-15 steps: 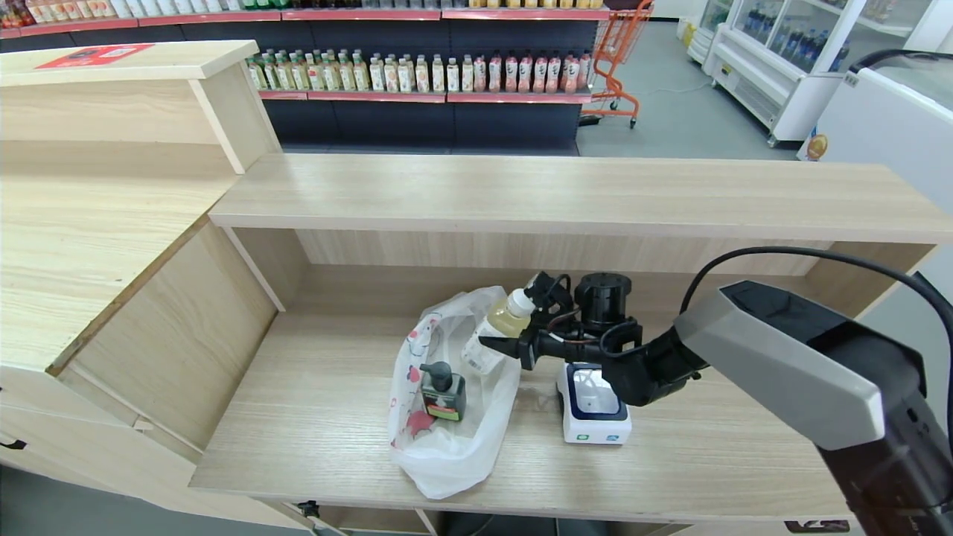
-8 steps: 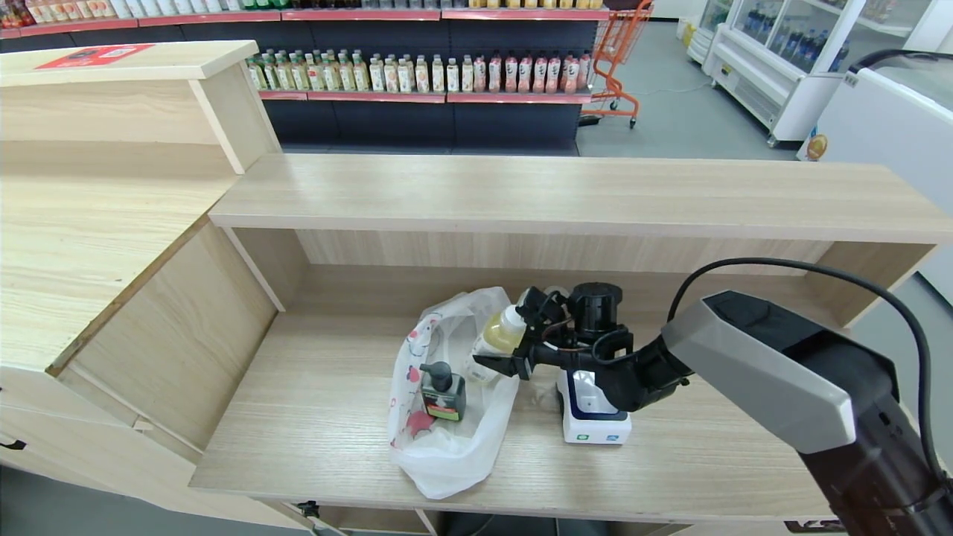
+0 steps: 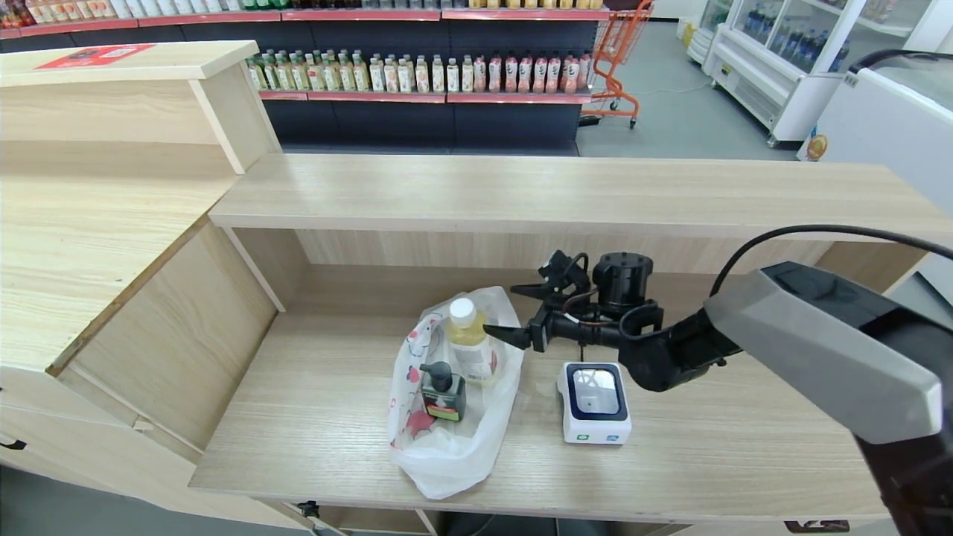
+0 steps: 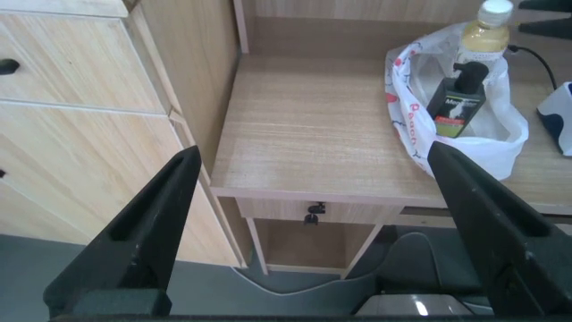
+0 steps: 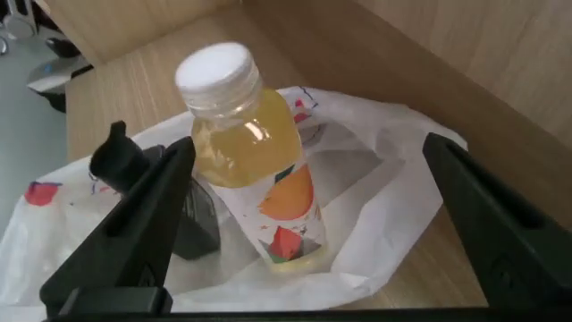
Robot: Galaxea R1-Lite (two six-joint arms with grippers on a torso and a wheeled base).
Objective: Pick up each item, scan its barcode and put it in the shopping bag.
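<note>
Bright even overhead light, soft shadows, wide-angle edge bend, wrist-cam foregrounds blurry.

Glossy plastic bag (image 3: 445,463) & btl (image 3: 470,344), matt wood counter (image 3: 313,424)
</note>
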